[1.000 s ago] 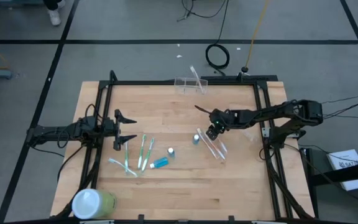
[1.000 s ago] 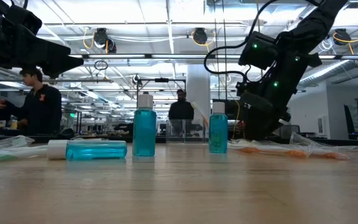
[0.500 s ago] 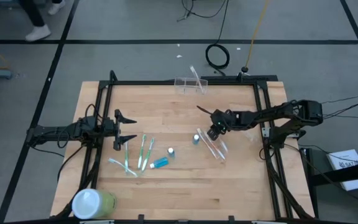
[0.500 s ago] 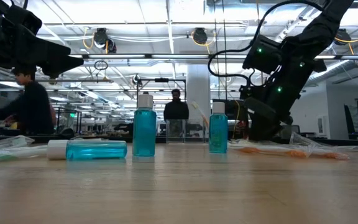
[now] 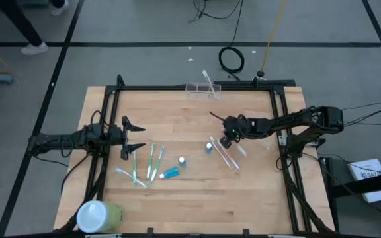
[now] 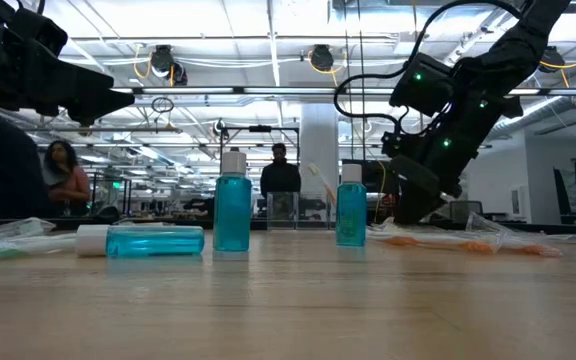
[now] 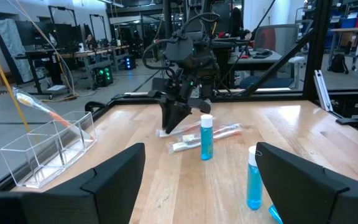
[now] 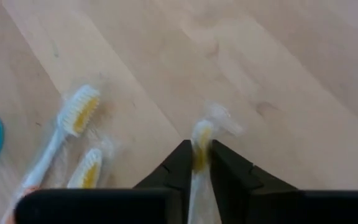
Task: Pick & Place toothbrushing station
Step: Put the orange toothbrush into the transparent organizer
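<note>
Two arms work here: at the left of the high view the left gripper [image 5: 129, 137] waits with fingers spread wide, near green toothbrushes [image 5: 152, 162] and a blue tube [image 5: 170, 173]. Upper middle, the toothbrushing station [image 5: 203, 90] sits at the counter [image 5: 177, 205] edge; it looks light, stiff and slippery, so pinch one thin wall. Right of middle, the right gripper [image 5: 225, 141] pinches a wrapped toothbrush [image 8: 199, 152], with a small blue bottle [image 5: 208, 147] just beside it.

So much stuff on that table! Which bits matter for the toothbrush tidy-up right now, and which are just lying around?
In play:
- clear holder at the table's far edge
- orange toothbrush pinched in the right gripper
- two more orange toothbrushes

Lying about:
- green toothbrushes
- blue bottles
- green cylinder
- left gripper, waiting open
</note>
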Controlling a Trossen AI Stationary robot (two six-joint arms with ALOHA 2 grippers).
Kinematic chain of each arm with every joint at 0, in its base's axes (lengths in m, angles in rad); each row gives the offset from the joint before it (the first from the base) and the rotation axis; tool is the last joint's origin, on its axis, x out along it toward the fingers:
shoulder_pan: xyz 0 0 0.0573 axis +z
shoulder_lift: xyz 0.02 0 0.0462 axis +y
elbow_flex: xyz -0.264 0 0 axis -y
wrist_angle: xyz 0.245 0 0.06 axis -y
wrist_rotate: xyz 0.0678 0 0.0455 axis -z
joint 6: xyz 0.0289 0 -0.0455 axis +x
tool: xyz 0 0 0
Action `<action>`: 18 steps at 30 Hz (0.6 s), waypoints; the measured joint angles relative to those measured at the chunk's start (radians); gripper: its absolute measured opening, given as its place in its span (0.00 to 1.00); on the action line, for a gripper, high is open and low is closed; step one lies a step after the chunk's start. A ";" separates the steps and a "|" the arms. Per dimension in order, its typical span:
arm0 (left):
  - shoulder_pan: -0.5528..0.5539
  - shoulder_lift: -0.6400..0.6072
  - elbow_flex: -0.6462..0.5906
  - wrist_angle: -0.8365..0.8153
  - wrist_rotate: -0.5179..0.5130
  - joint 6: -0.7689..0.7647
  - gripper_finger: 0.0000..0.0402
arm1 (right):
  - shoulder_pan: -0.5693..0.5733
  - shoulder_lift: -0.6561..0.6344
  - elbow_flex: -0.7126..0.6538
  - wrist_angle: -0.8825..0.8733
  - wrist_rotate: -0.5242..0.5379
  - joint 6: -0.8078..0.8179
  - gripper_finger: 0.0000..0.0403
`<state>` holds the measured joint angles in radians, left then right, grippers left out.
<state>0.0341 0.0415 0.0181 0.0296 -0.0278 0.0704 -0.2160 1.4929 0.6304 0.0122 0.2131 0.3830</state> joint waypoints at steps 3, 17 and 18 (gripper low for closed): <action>0.000 0.000 0.000 0.000 0.000 0.000 0.77 | -0.007 0.000 0.000 0.047 -0.003 -0.038 0.03; 0.000 0.000 0.000 0.000 0.000 0.000 0.77 | -0.112 0.000 0.000 0.415 -0.009 -0.268 0.00; 0.000 0.000 0.000 0.000 0.000 0.000 0.77 | -0.124 0.000 0.000 0.452 -0.015 -0.278 0.00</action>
<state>0.0341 0.0417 0.0181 0.0297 -0.0280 0.0704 -0.3398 1.4929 0.6304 0.4639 0.1977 0.1046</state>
